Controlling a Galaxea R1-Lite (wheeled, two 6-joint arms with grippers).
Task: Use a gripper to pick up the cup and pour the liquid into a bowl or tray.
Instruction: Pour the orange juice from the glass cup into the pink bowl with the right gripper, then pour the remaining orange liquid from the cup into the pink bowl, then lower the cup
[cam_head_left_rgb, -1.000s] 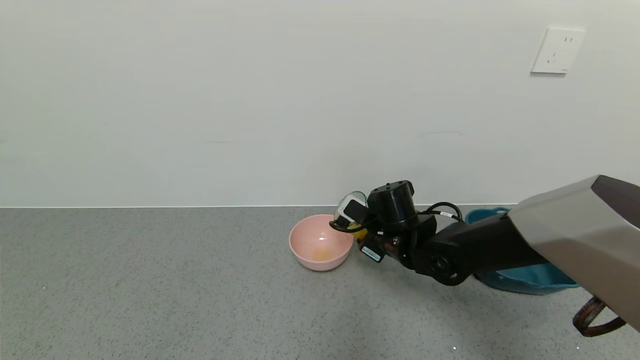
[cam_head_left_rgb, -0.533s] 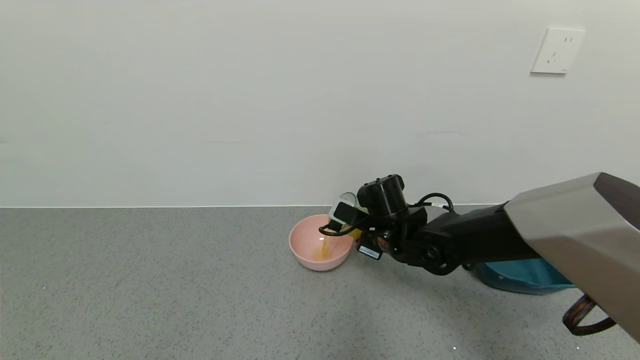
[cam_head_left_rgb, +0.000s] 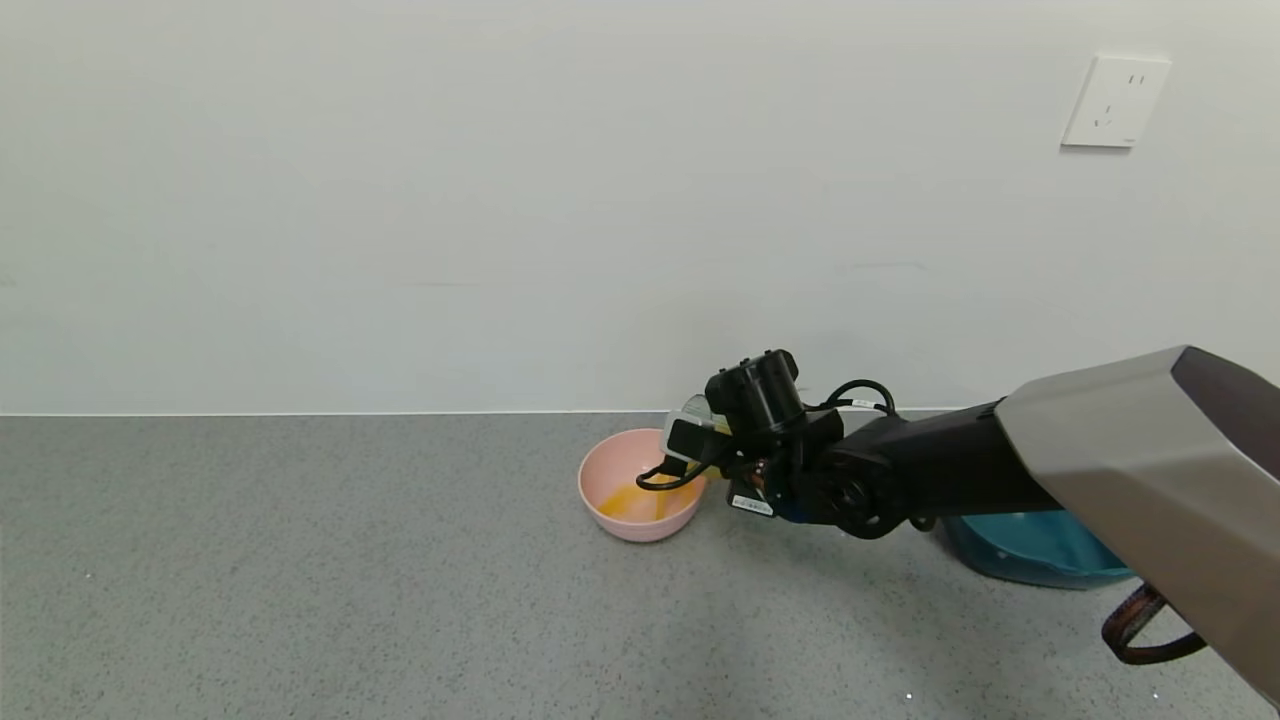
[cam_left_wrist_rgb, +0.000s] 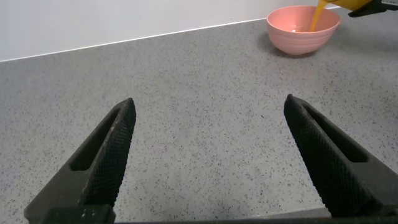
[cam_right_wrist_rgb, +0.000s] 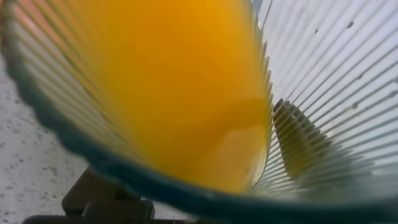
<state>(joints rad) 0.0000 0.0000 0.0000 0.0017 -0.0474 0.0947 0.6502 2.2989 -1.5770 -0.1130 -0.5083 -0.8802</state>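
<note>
My right gripper (cam_head_left_rgb: 688, 438) is shut on the translucent blue-green cup (cam_head_left_rgb: 697, 412) and holds it tipped over the right rim of the pale pink bowl (cam_head_left_rgb: 606, 512). Orange-yellow liquid (cam_head_left_rgb: 632, 499) lies in the bowl. In the left wrist view a stream of liquid (cam_left_wrist_rgb: 316, 14) falls into the bowl (cam_left_wrist_rgb: 292, 42). The right wrist view is filled by the ribbed cup (cam_right_wrist_rgb: 336, 81) with liquid (cam_right_wrist_rgb: 186, 93) inside it. My left gripper (cam_left_wrist_rgb: 208, 115) is open and empty over bare counter, far from the bowl.
A dark teal tray (cam_head_left_rgb: 1040, 555) stands on the grey speckled counter behind my right arm, right of the bowl. A white wall with a socket (cam_head_left_rgb: 1114, 101) rises close behind the bowl.
My right gripper has tipped the cup further and stayed roughly in place over the bowl. Liquid has begun pouring and the orange pool in the bowl has grown.
</note>
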